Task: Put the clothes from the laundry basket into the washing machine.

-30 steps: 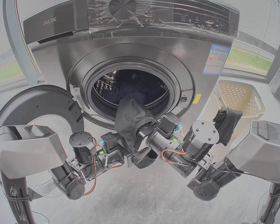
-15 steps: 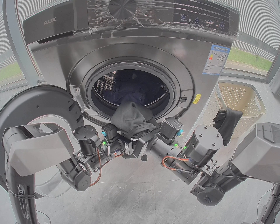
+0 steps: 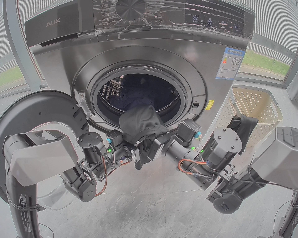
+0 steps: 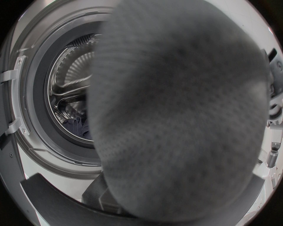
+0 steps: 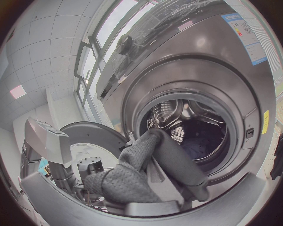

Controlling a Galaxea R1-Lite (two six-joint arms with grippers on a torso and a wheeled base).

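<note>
- Daylight from windows behind washing machine; scene bright, even; faint shadows on floor.
- Glare streaks on plastic film along machine top.
- Drum dim in head view; ribs glint in wrist views.
- Ceiling light panel glows.
- Dark garment right at left wrist lens, blurred.
- Fisheye bend in all views; wrist views w/ black corners.

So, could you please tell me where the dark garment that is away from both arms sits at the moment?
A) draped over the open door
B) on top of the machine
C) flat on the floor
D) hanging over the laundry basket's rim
D: the dark garment hangs over the rim of the beige laundry basket, which stands to the right of the washing machine.
</note>
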